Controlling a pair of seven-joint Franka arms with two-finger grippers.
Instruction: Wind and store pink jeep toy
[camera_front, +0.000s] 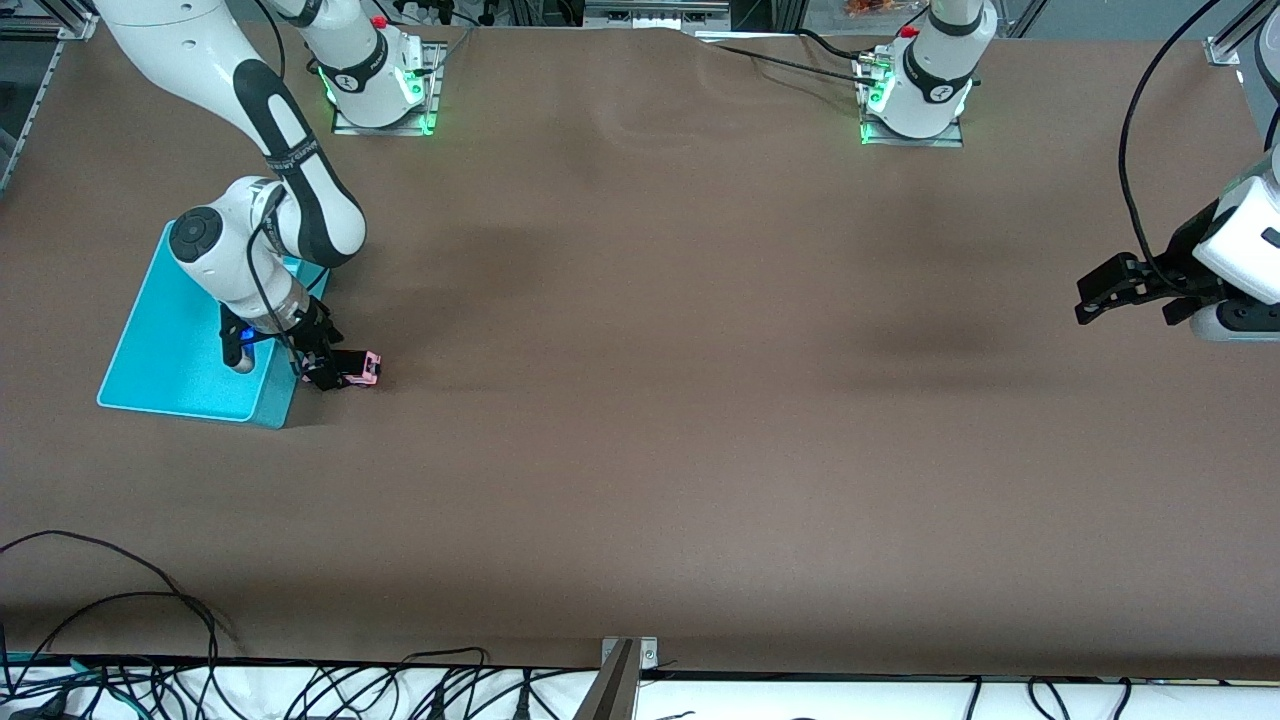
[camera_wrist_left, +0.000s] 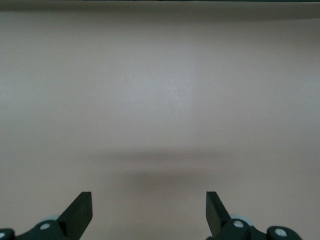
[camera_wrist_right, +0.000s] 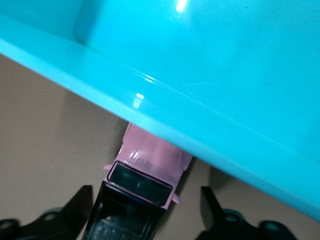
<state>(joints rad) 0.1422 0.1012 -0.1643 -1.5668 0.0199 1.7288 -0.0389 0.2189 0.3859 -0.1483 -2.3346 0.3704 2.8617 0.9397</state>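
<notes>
At the frame's left, the right tool (camera_front: 335, 368) straddles the tiny light-pink boxy toy jeep (camera_front: 362, 370) beside the turquoise plastic bin (camera_front: 165, 360); the left tool (camera_front: 1125, 290) hovers open over the brown counter (camera_front: 700, 400) at the frame's right edge.

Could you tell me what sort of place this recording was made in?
Most likely a robotics lab workbench: two arms are bolted to a brown-covered table, loose cables run along its near edge, and the only props are a turquoise bin and a pink jeep toy.

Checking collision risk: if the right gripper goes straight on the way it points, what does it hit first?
Probably the pink jeep toy, already between the right gripper fingers; just past it, the brown table top. Depth is unclear.
</notes>
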